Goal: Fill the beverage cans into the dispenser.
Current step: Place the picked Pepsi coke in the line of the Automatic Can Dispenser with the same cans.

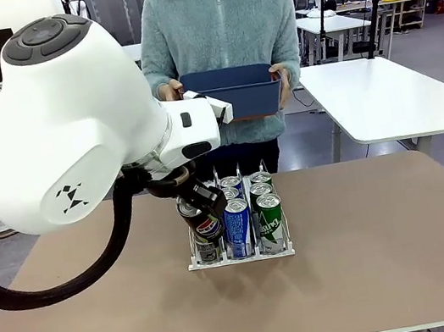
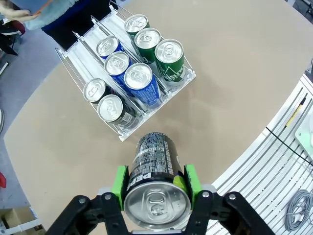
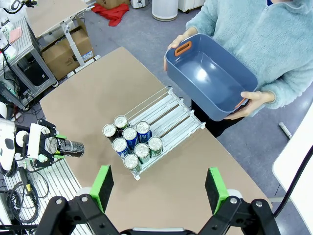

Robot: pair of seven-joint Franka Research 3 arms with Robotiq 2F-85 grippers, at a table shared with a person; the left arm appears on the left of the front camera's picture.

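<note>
Green pads of the left gripper (image 2: 155, 188) squeeze a black drink can (image 2: 155, 171), just short of the white wire dispenser (image 2: 128, 128). Slide it gently into the left lane, behind two dark cans (image 2: 110, 107). The right gripper (image 3: 159, 188) hangs wide.

The dark shiny metal can (image 2: 155, 171) has a smooth silver top and sits between soft-looking green pads (image 2: 120, 180) on the black plastic left gripper (image 2: 155, 188). The blue and green metal cans (image 2: 142, 81) gleam in the thin wire rack with a white plastic base (image 2: 128, 131). The wide brown table top (image 1: 375, 251) looks smooth and matt. At the far side, a smooth blue plastic tub (image 3: 211, 76) rests against a fluffy pale-blue cloth top (image 3: 274, 34).
</note>
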